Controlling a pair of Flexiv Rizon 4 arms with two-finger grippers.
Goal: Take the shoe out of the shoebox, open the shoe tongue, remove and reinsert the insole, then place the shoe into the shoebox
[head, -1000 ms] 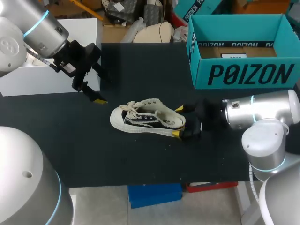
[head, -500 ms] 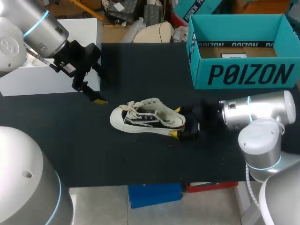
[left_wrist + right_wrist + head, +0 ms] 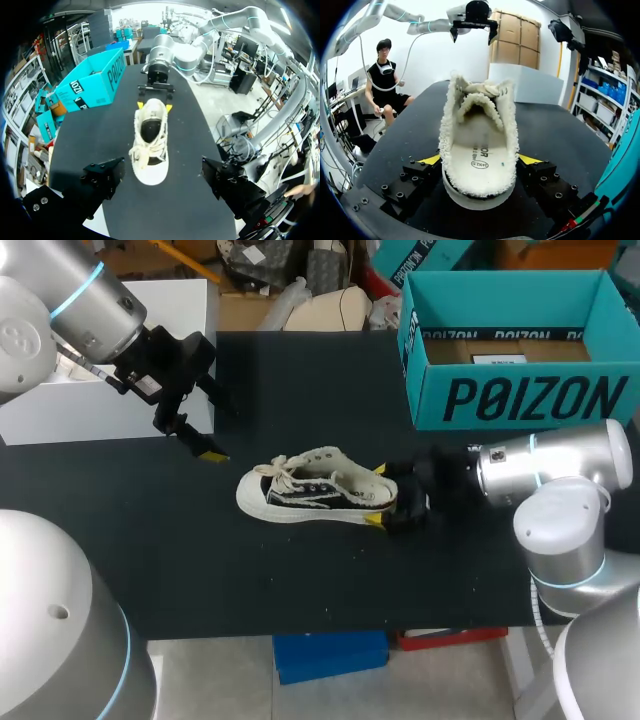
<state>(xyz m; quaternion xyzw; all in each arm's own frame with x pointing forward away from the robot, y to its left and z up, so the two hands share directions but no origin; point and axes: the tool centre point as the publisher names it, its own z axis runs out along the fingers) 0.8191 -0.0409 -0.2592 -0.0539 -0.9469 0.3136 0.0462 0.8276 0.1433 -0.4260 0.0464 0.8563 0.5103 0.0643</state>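
- Shoebox (image 3: 520,400): teal, open at the top, on the far right of the black worktop (image 3: 300,580), well apart from the shoe. On its brown floor we see one small white slip (image 3: 497,359). The near wall hides the front strip of the floor.
- Shoe (image 3: 315,488): out of the shoebox, upright on the middle of the worktop. The toe points toward our left arm and the heel toward our right arm.
- Inside the shoe, from the right wrist view: the pale insole (image 3: 480,160) lies flat in the heel, ringed by a fleece lining. The fleece tongue (image 3: 477,100) stands ahead of it and arches over the dark opening of the toe cavity.
- Right gripper (image 3: 380,496): its fingers are narrowed onto the heel, one yellow tip pressed to each side, so it holds the shoe. The fleece collar partly covers both tips in the right wrist view.
- Left gripper (image 3: 222,432): fingers spread wide with nothing between them, above the far left of the worktop and apart from the toe. Only one yellow tip shows from the head view.
- White box (image 3: 60,410): at the far left edge of the worktop, partly behind our left arm. We cannot tell its contents.
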